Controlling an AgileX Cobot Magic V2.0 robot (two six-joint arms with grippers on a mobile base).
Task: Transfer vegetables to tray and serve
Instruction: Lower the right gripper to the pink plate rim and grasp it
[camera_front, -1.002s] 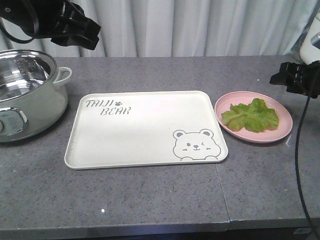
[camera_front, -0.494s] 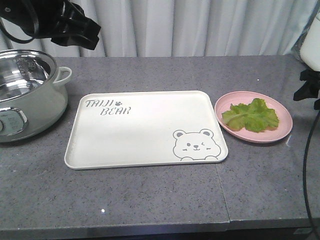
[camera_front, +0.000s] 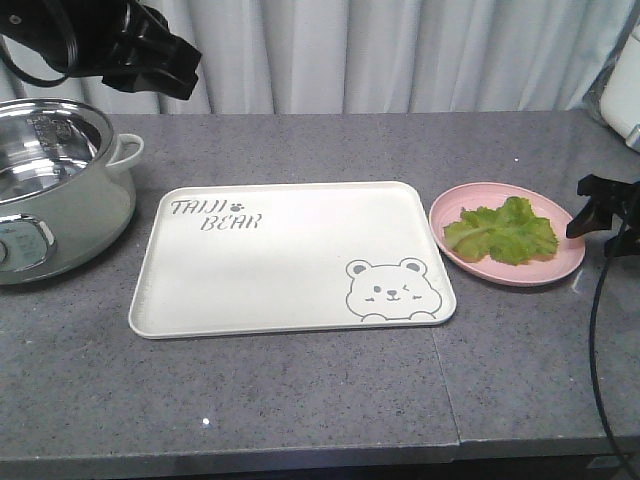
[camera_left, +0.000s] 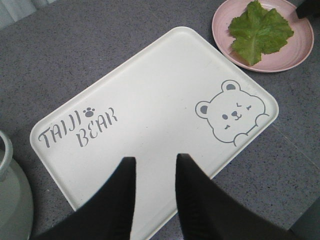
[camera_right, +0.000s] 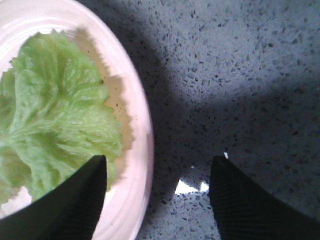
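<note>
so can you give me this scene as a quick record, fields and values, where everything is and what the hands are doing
lettuce leaf: lying on the pink plate
tray: flat on the grey counter, left of the plate, no food on it
pot: left of the tray, lid off
left hand: open, empty, raised above the counter
right hand: open, empty, at the plate's right edge
task state: lettuce not yet on the tray

Matt cream tray (camera_front: 290, 258), speckled stone-like counter (camera_front: 300, 400), shiny metal pot (camera_front: 45, 160), probably steel.
</note>
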